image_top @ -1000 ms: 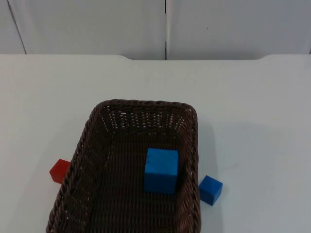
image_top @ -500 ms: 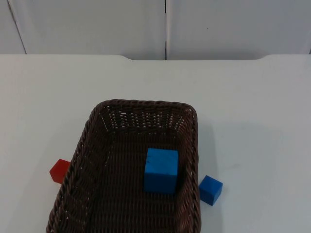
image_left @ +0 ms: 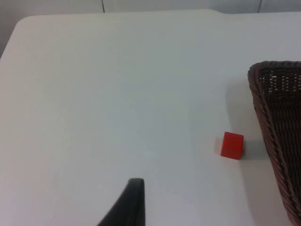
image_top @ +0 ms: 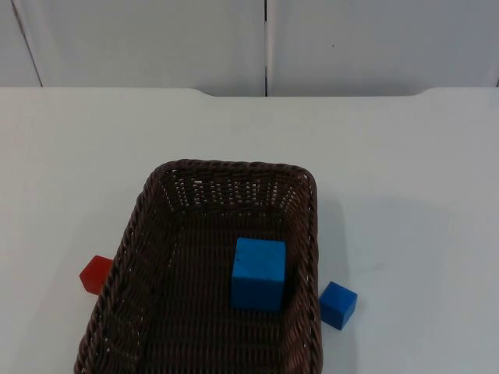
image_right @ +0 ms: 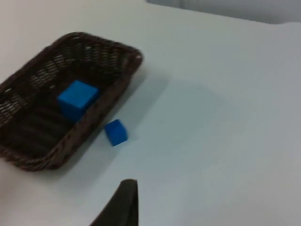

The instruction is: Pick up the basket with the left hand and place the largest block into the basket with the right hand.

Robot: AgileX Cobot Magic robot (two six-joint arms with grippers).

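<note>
My left gripper (image_left: 134, 197) hangs over bare table, well away from the basket, and I cannot tell if it is pinched or loose. My right gripper (image_right: 126, 200) hangs over the table too, apart from the basket, and I cannot tell its state either. Under me is a white table (image_top: 405, 156) that ends at a grey wall (image_top: 156, 39). The brown woven basket (image_top: 148, 234) sits flat on the table. The big blue block (image_top: 259, 273) is inside it, near its right wall. A small blue block (image_top: 337, 304) lies just outside that wall. A small red block (image_top: 95, 273) lies just beside the other wall.
</note>
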